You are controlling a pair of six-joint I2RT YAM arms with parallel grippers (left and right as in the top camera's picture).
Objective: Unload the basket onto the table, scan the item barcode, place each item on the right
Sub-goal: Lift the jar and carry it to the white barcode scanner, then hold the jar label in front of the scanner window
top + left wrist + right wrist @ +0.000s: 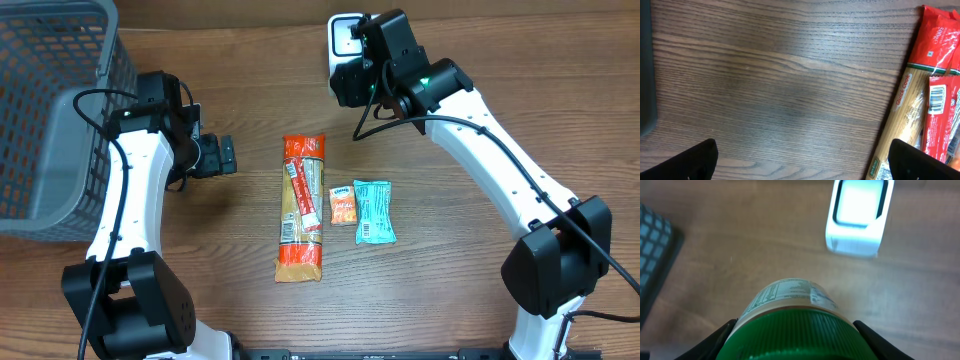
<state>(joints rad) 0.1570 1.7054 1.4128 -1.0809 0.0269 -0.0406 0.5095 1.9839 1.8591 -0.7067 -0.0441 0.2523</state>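
Right wrist view: the right gripper clamps a green-lidded jar just short of the scanner. The jar's barcode should be turned squarely toward the scanner's window. The left gripper gapes wide, empty.

Spaghetti packet lies just right of left pincer. Small orange sachet and teal packet farther right, side by side. Grey mesh basket left of it.
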